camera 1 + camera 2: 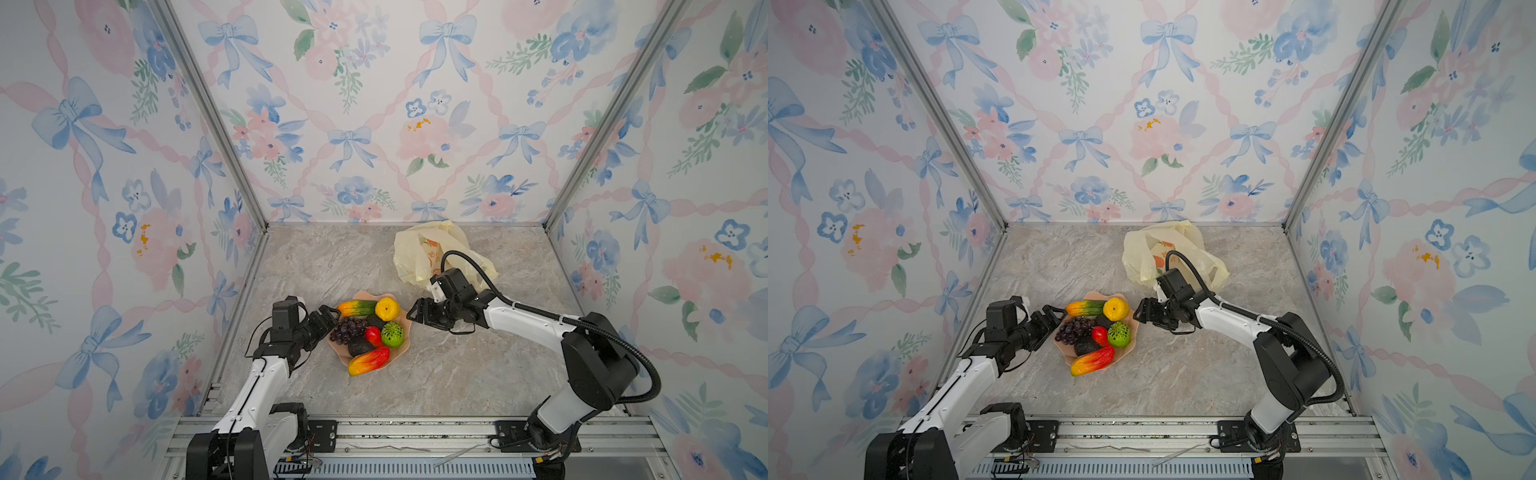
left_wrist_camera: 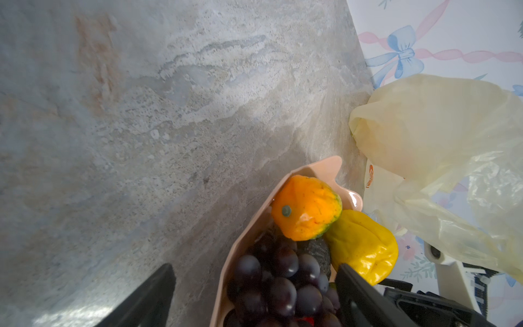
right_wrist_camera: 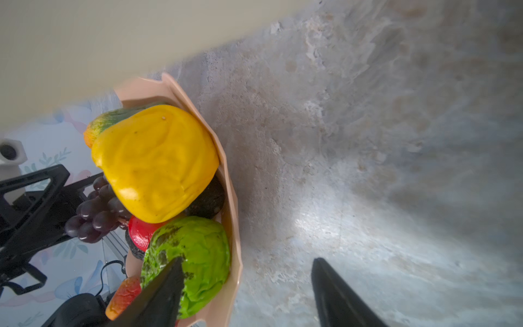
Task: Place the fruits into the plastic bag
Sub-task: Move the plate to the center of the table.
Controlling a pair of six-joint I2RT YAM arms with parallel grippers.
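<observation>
Starting out, by the look of it: on the tabletop (image 1: 457, 374) the plastic bag (image 1: 419, 253) lies crumpled toward the back wall, apart from the pink dish (image 2: 319, 167), where the fruits (image 1: 368, 330) are piled. The left end effector (image 1: 330, 313) and right end effector (image 1: 415, 313) flank the dish, both released, fingers straddling its rim. The next move likely calls for closing on the rim or on one fruit, then carrying it to the bag.

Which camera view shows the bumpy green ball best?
The right wrist view: the green ball shows up close, texture clear, though a finger covers one edge. Both top views show the ball whole but small. The left wrist view misses it.
</observation>
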